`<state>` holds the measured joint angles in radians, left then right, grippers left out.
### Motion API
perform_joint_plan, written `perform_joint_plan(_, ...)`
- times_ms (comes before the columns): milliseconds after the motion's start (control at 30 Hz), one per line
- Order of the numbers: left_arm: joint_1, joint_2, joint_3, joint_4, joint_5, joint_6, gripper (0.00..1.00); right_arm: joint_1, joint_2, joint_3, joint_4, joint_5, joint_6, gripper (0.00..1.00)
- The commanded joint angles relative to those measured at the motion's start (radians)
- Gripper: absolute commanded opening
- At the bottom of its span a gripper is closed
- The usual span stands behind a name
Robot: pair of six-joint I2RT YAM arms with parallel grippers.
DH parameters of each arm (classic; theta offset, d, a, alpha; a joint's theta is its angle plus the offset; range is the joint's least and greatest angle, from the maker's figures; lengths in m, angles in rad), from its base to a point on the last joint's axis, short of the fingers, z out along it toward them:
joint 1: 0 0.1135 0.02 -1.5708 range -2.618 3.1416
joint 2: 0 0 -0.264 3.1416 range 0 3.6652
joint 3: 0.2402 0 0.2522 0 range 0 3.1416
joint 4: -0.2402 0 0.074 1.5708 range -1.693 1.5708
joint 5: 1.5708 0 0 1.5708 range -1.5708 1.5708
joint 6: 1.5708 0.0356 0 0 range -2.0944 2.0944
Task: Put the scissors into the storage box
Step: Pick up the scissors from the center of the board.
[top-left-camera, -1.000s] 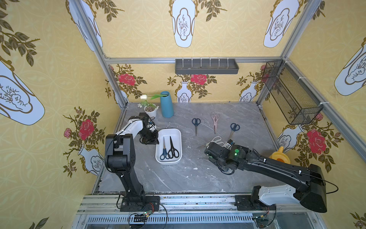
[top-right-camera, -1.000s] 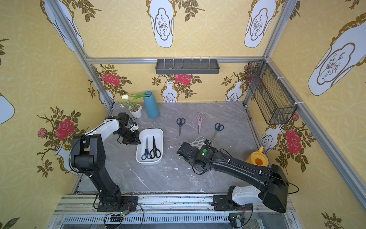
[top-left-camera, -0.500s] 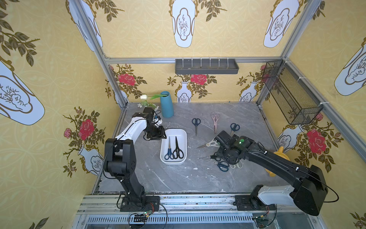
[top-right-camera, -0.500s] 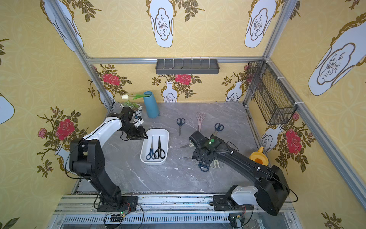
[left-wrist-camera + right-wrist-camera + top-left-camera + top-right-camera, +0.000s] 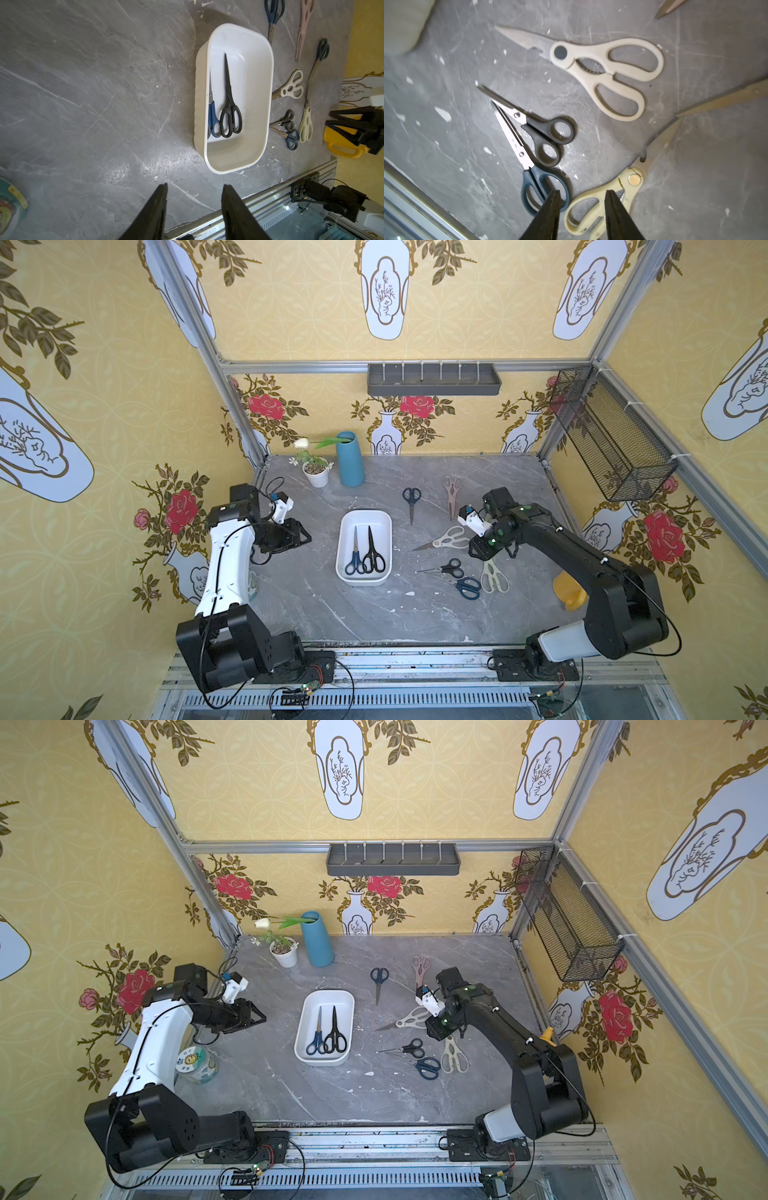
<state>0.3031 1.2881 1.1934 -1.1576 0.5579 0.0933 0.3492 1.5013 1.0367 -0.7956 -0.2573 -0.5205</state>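
**Two pairs boxed, seven left on the table**

The grey table (image 5: 332, 614) carries most of the job undone. The left gripper (image 5: 194, 187) hangs over bare tabletop off to one side of the storage box (image 5: 365, 580), jaws apart and empty. The right gripper (image 5: 582, 193) hovers low over the cluster on the box's other side, jaws apart with nothing between them, above the handles of a cream pair and a blue one.

The box sits mid-table and holds two pairs lying side by side: the long black pair (image 5: 372, 551) and the blue-handled pair (image 5: 355, 556).

Outside it lie:
- the cream shears (image 5: 451, 537) nearest the box
- the second cream shears (image 5: 493, 578)
- the pink pair (image 5: 451, 493) and the navy pair (image 5: 411, 499) towards the back
- a slim black pair (image 5: 322, 51), mostly hidden under the right arm from above
- the small black pair (image 5: 451, 567)
- the small blue pair (image 5: 468, 587)

By this count, roughly a fifth is done.
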Motion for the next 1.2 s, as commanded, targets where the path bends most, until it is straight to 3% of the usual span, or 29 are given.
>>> perform_joint_plan(0,0.082,-0.026,0.007,-0.041,0.071,0.043,0.48,-0.047,0.035,-0.007,0.064,-0.110,-0.314,0.41)
perform_joint_plan(100,0.138,-0.053,0.010,-0.048,0.083,0.057,0.48,-0.053,0.070,-0.021,0.159,-0.110,-0.370,0.41)
perform_joint_plan(267,0.165,-0.062,0.014,-0.059,0.069,0.083,0.48,0.008,0.190,0.031,0.113,-0.018,-0.471,0.39)
perform_joint_plan(567,0.167,-0.050,0.003,-0.048,0.063,0.086,0.47,0.102,0.299,0.099,0.067,0.003,-0.437,0.35)
perform_joint_plan(1167,0.166,-0.057,-0.008,-0.030,0.074,0.071,0.46,0.140,0.393,0.122,0.048,-0.001,-0.400,0.32)
